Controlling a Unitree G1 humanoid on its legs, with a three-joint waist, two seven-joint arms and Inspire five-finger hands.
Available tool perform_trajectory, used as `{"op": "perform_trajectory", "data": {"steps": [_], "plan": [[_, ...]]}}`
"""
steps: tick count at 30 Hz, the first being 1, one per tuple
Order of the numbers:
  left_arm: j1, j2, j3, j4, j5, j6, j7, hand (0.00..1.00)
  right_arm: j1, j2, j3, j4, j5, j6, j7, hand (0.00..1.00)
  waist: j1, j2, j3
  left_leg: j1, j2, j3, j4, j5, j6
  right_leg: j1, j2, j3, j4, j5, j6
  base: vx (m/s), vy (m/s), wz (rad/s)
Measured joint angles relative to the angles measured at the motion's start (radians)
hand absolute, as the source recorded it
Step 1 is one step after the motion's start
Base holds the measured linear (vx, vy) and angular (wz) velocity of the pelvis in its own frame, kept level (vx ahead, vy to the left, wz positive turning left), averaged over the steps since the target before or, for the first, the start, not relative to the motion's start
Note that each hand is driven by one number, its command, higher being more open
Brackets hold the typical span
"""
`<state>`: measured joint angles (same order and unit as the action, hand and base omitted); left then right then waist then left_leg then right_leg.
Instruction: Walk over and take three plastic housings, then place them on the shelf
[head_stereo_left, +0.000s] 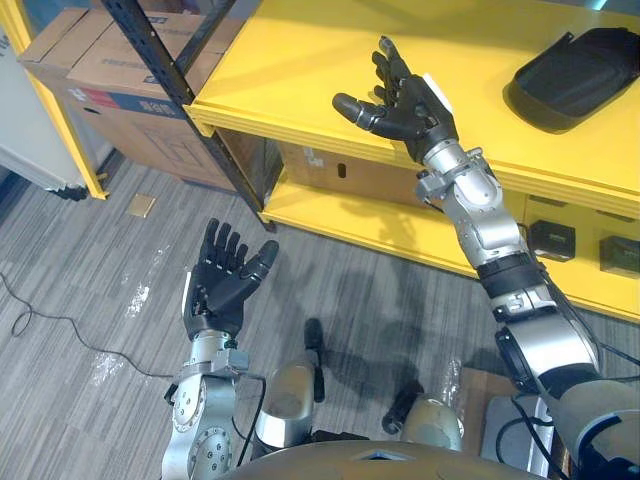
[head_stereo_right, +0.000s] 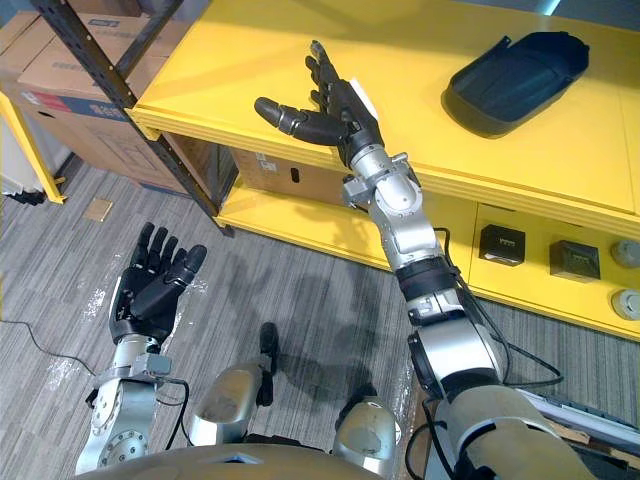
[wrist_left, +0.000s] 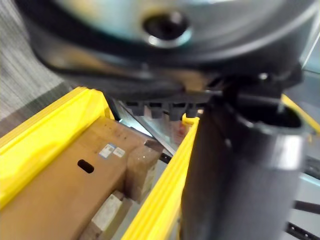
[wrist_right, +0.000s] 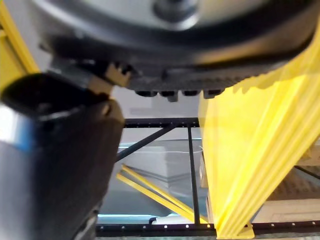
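Observation:
One black plastic housing (head_stereo_left: 577, 76) lies on the yellow shelf (head_stereo_left: 300, 50) at the far right, also visible as the housing (head_stereo_right: 515, 78) in the right eye view. My right hand (head_stereo_left: 405, 100) is raised over the shelf's front part, palm facing left, fingers straight and empty, well left of the housing. My left hand (head_stereo_left: 222, 280) hangs low over the grey floor in front of the shelf, fingers straight, holding nothing.
Cardboard boxes (head_stereo_left: 100, 70) stand at the left behind a black rack post (head_stereo_left: 190, 95). The lower yellow shelf (head_stereo_right: 560, 290) carries small dark boxes (head_stereo_right: 503, 243) and round parts (head_stereo_right: 627, 252). Another cardboard box (wrist_left: 75, 190) sits between yellow rails.

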<state>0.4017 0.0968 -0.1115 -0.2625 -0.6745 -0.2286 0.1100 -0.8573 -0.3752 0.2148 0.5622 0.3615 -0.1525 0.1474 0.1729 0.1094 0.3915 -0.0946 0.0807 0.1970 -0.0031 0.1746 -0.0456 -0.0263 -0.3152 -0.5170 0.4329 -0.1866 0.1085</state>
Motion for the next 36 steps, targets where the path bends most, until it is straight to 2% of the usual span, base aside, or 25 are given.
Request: {"op": "perform_trajectory", "data": {"steps": [3, 9, 11, 15, 21, 26, 31, 36], "plan": [[-0.002, -0.003, -0.015, 0.0, -0.013, 0.016, 0.026, 1.0, -0.077, 0.023, 0.0, 0.079, -0.001, 0.0, -0.095, 1.0, 0.011, 0.023, 0.007, 0.0, -0.002, 0.0, -0.002, 0.006, -0.003, -0.016, -0.015, 0.003, 0.027, -0.011, -0.006, 0.0, -0.014, -0.03], [-0.006, -0.022, -0.039, 0.0, -0.03, 0.02, 0.067, 1.0, -0.135, 0.065, -0.012, 0.112, -0.046, 0.0, -0.286, 1.0, 0.013, 0.047, 0.017, 0.001, -0.004, -0.005, -0.004, 0.015, -0.008, -0.033, -0.029, 0.004, 0.071, -0.035, -0.013, 0.0, -0.03, 0.01], [-0.01, -0.023, -0.046, 0.0, -0.031, 0.022, 0.076, 1.0, -0.158, 0.07, -0.023, 0.135, -0.096, 0.014, -0.35, 1.0, 0.015, 0.058, 0.021, 0.001, -0.005, -0.005, -0.008, 0.021, -0.011, -0.044, -0.034, 0.008, 0.088, -0.044, -0.016, 0.0, -0.033, -0.01], [-0.019, -0.033, -0.052, 0.0, -0.046, 0.033, 0.085, 1.0, -0.179, 0.078, -0.03, 0.162, -0.16, 0.088, -0.449, 1.0, 0.013, 0.069, 0.025, 0.0, -0.005, -0.004, -0.021, 0.032, -0.015, -0.064, -0.038, 0.013, 0.112, -0.056, -0.023, 0.01, -0.048, -0.03], [-0.023, -0.043, -0.084, 0.003, -0.065, 0.033, 0.105, 1.0, -0.189, 0.078, -0.037, 0.189, -0.16, 0.146, -0.527, 1.0, 0.012, 0.072, 0.026, 0.001, -0.007, -0.003, -0.021, 0.043, -0.015, -0.072, -0.043, 0.019, 0.124, -0.062, -0.023, 0.01, -0.012, -0.01], [-0.06, -0.044, -0.094, 0.071, -0.065, 0.033, 0.127, 1.0, -0.255, 0.079, -0.048, 0.26, -0.16, 0.183, -0.576, 1.0, 0.013, 0.076, 0.028, 0.005, -0.008, -0.004, -0.021, 0.043, -0.016, -0.073, -0.045, 0.018, 0.125, -0.064, -0.024, 0.0, 0.0, 0.0], [-0.072, -0.046, -0.118, 0.077, -0.066, 0.032, 0.142, 1.0, -0.306, 0.06, -0.067, 0.307, -0.173, 0.186, -0.656, 1.0, 0.014, 0.113, 0.045, 0.009, -0.016, -0.014, -0.038, 0.039, -0.026, -0.064, -0.054, 0.004, 0.124, -0.064, -0.024, -0.01, 0.02, 0.09], [-0.085, -0.037, -0.157, 0.091, -0.072, 0.032, 0.143, 1.0, -0.329, 0.053, -0.096, 0.339, -0.18, 0.182, -0.699, 1.0, 0.018, 0.116, 0.046, 0.013, -0.016, -0.012, -0.053, 0.048, -0.03, -0.067, -0.052, 0.004, 0.122, -0.061, -0.018, 0.01, -0.013, 0.0]]}}
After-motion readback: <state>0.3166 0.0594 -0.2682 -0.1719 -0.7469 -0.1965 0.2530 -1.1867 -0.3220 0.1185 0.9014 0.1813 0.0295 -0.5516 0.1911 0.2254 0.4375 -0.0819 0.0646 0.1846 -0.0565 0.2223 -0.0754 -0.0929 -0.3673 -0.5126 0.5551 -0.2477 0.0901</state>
